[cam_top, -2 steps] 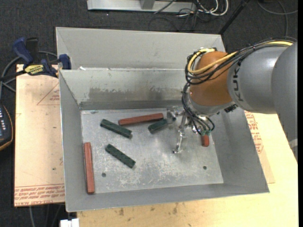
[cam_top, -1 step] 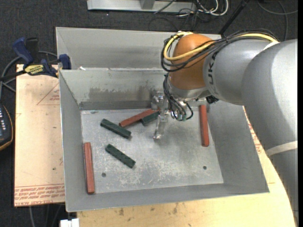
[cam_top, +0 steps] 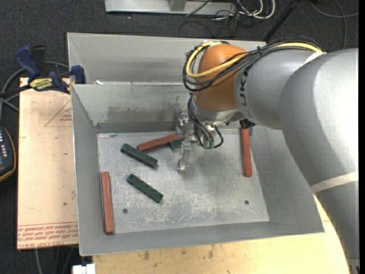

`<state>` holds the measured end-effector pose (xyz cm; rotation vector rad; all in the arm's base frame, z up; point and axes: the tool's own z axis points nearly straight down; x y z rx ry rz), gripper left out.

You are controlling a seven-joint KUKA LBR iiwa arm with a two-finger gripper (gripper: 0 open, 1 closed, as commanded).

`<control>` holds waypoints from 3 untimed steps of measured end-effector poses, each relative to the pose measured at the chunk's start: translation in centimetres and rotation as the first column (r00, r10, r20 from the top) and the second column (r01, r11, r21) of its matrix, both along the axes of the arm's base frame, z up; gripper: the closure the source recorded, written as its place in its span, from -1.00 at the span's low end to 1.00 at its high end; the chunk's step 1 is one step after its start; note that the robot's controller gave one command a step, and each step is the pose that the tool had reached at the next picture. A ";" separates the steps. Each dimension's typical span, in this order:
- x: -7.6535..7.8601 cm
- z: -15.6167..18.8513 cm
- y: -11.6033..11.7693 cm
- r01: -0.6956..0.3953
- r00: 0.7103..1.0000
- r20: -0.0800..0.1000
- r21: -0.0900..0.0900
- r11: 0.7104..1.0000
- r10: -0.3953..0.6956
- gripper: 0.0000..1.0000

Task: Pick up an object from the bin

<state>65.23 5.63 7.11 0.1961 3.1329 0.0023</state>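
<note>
Our claw [cam_top: 183, 156] hangs just beside the red-brown bar [cam_top: 157, 143] at its right end; we cannot tell how far it is open. We should straddle the bar's narrow width squarely before closing.

Bin [cam_top: 171, 236] floor: left-wall bar [cam_top: 106, 202] lies along the left side, right-wall bar [cam_top: 246, 153] along the right. Toward the back lies the slanted bar [cam_top: 157, 144], gripper [cam_top: 183, 163] by its right end. Upper short bar [cam_top: 138, 156] sits just before it, lower short bar [cam_top: 144, 188] nearer the front.
</note>
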 end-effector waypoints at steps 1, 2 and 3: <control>0.2 0.4 -0.1 0.002 1.000 0.007 0.001 1.000 -0.002 1.00; 0.0 2.5 1.5 -0.168 0.986 0.003 0.000 0.986 0.168 1.00; -2.9 2.6 1.7 -0.484 0.875 -0.001 0.000 0.875 0.484 1.00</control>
